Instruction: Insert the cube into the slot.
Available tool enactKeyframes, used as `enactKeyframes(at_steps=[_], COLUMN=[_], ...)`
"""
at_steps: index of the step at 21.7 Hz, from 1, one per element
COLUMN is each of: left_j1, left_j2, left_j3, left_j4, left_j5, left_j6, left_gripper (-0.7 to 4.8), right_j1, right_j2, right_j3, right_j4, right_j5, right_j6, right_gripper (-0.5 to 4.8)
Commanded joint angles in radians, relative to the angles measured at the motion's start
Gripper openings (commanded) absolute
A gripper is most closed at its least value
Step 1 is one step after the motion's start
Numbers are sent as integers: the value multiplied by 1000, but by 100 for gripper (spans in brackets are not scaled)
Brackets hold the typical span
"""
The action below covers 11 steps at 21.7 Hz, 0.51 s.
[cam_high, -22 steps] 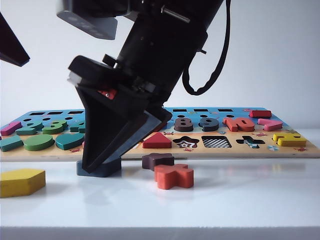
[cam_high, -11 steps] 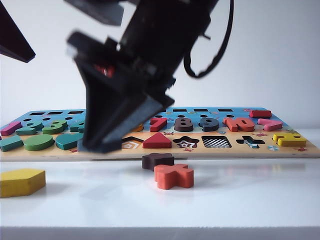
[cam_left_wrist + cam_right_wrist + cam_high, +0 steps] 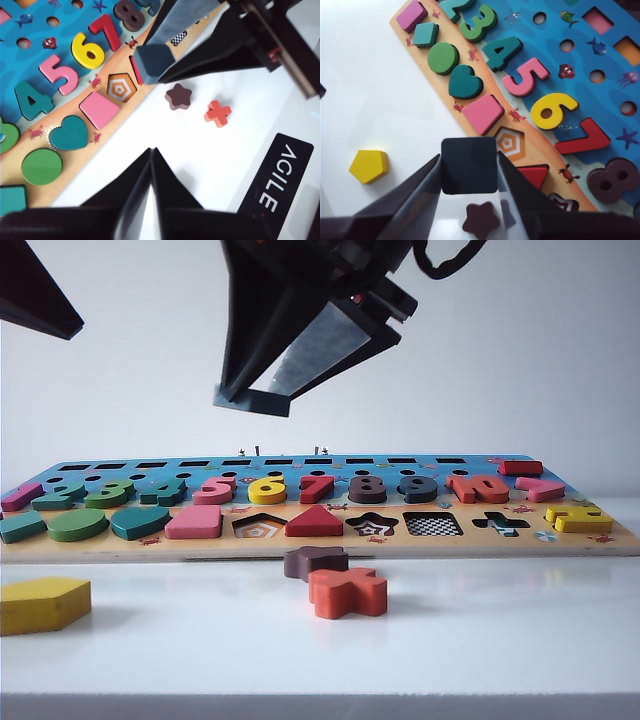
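Yellow pentagon block [image 3: 44, 604], brown star [image 3: 314, 561] touching, maybe overlapped by, red cross [image 3: 348, 592]; pink square [image 3: 194, 522] seated in board [image 3: 320, 546].

- The right gripper [image 3: 262, 390] has risen from the table to high above the puzzle board [image 3: 320, 540].
- The cube [image 3: 252, 400] has left the table, clamped between its fingers.

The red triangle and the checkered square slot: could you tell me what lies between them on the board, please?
In the exterior view, only the star-shaped cut-out sits between the red triangle and the checkered slot.
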Motion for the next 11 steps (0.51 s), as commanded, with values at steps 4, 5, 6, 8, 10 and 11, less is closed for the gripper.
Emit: enactKeyframes(at_steps=[4,5,6,8,10,11], left_j1=[0,0,0,0,0,0], left_j2=[1,2,3,3,3,4], left_j3=[4,4,4,4,4,4], left_j4=[47,60,68,80,90,98], left_j5=[2,3,3,3,6,6], left_j6=[6,3,4,3,3,3], left_gripper=[17,17,17,17,17,17], right_j1=[-79,-97,-104,-115,-124,-130], right_j2=[-70,-79,-80,-84,-84,-84], right_j3=[3,2,2,2,2,2], right_j4=[-161,-195,-214,-241,-259,-269], right_j5=[33,32,33,32,32,32], right_j6=[-179,-228,-266,-320,-384,-447], right_gripper=[152,152,152,152,152,152])
